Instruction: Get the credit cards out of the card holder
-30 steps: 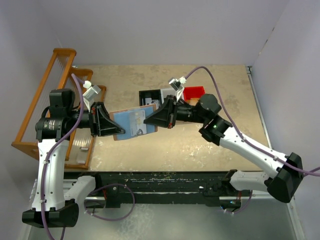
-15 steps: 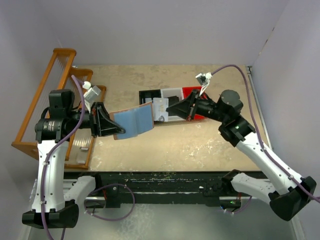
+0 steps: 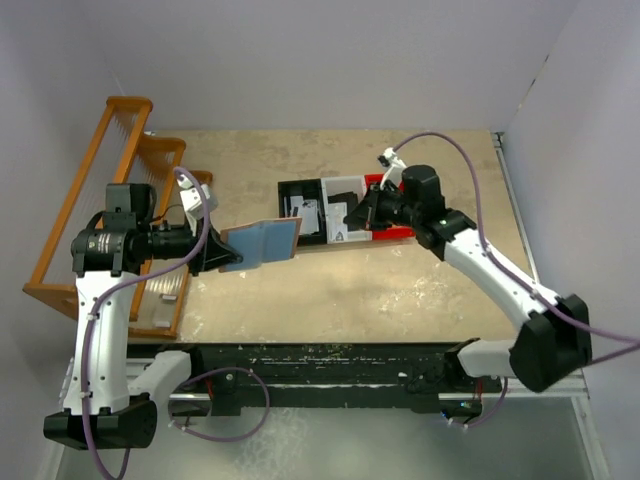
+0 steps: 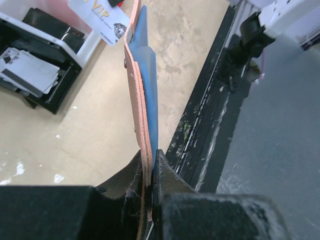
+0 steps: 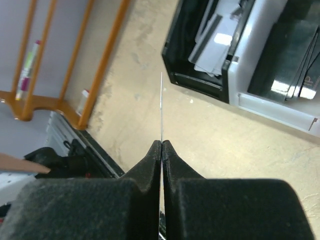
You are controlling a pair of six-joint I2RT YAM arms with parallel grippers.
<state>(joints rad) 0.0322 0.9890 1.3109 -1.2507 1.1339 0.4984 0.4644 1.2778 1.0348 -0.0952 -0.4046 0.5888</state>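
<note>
The card holder (image 3: 262, 240), salmon outside and light blue inside, hangs open above the table. My left gripper (image 3: 225, 256) is shut on its left edge. In the left wrist view the card holder (image 4: 142, 90) stands edge-on between the fingers of that gripper (image 4: 150, 155). My right gripper (image 3: 352, 214) is shut on a pale credit card (image 3: 340, 233) above the white bin (image 3: 345, 190). The right wrist view shows that credit card (image 5: 161, 107) as a thin edge sticking out of the shut right gripper (image 5: 161, 143). The same card (image 4: 97, 20) reads VIP in the left wrist view.
A black bin (image 3: 290, 190) holding loose pale cards (image 3: 306, 212), the white bin and a red bin (image 3: 392, 182) stand in a row at the table's middle back. A wooden rack (image 3: 105, 190) lines the left side. The black rail (image 3: 330, 360) runs along the near edge.
My right gripper pulled a card away from the card holder and carried it right, over the bins. The left gripper moved slightly lower, still gripping the card holder.
</note>
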